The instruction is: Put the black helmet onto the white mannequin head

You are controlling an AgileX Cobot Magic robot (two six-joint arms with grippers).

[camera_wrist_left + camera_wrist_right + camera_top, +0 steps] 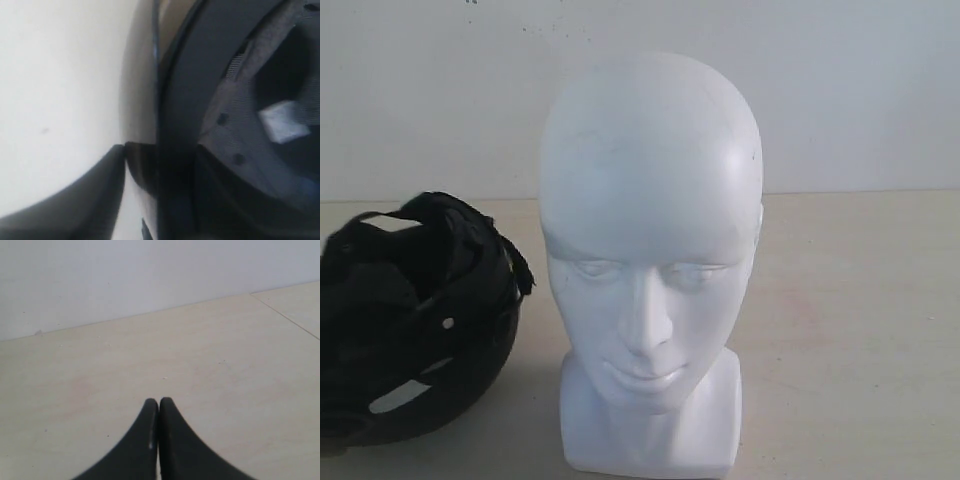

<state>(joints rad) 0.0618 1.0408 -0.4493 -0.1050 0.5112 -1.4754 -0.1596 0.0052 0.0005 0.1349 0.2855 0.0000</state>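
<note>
The black helmet [415, 320] lies upside down on the table at the left, its padded lining and straps facing up. The white mannequin head [650, 250] stands upright in the middle, face toward the camera, bare. In the left wrist view the helmet's rim [175, 100] runs between my left gripper's [160, 147] fingers: one finger [75, 200] touches the outer shell, and the other sits against the inner lining. My right gripper [159, 401] is shut on nothing, over bare table. Neither arm shows in the exterior view.
A pale beige table [850, 320] extends to the right of the head. A white wall [440, 90] stands behind. A seam in the tabletop [285, 315] shows in the right wrist view.
</note>
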